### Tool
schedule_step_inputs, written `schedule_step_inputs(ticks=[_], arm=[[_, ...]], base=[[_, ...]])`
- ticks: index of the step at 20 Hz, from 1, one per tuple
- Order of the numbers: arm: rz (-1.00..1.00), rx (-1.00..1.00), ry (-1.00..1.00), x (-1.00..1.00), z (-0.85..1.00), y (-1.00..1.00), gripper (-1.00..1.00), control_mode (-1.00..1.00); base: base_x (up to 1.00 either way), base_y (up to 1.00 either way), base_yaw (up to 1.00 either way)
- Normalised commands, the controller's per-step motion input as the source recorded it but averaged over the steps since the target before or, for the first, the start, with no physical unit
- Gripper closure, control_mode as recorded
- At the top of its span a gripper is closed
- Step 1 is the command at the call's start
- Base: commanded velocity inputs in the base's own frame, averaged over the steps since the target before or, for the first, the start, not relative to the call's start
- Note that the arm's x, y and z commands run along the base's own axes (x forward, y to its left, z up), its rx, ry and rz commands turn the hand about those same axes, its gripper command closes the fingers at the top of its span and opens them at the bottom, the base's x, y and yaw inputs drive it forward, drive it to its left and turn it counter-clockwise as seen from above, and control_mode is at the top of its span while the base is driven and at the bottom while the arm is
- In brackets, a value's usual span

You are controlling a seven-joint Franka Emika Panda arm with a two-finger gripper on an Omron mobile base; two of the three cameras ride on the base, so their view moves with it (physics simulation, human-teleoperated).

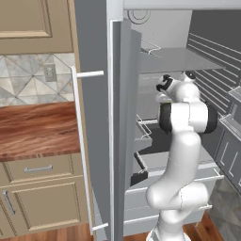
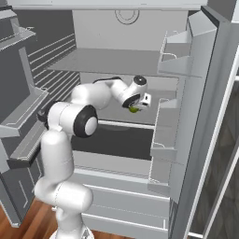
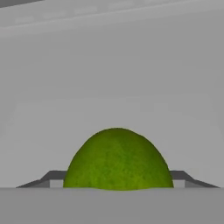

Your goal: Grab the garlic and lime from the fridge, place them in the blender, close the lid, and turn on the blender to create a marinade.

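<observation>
left base view: the fridge is standing open, its door edge and pale bar handle running down the centre-left of the frame. the arm is rising from the lower right and reaching into the middle shelf area, with the hand at centre right, just under the upper shelf. the fingers aren't readable here. one fridge, one arm. no garlic, blender or lid is showing.

right base view: the arm is bending from lower left toward the frame's centre, and the gripper is hanging over one small green lime just right of centre, on the shelf under the upper one. the lime is peeking out at the fingers. i can't tell contact from here. door bins are stacking along the right.

hand view: one lime is sitting bottom centre, with a dark finger tip flanking it on each side. the fingers are closed on it, the pads touching the skin.

step: the lime pickup, early in the task, with the garlic, lid and dial looking undone. next move is calling for keeping the fingers closed on the round fruit and backing out clear of the shelf above.
</observation>
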Motion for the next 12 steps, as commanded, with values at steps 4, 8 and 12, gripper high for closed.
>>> schedule_step_inputs(ticks=[4,8,12], arm=[[0.00,0.00,-0.20,-0.87,-0.07,0.00,1.00,-1.00],[0.00,0.00,-0.28,-0.99,0.00,0.00,1.00,-1.00],[0.00,0.00,-0.26,-1.00,0.07,0.02,1.00,-1.00]], base=[[0.00,0.00,0.00],[0.00,0.00,0.00],[0.00,0.00,0.00]])
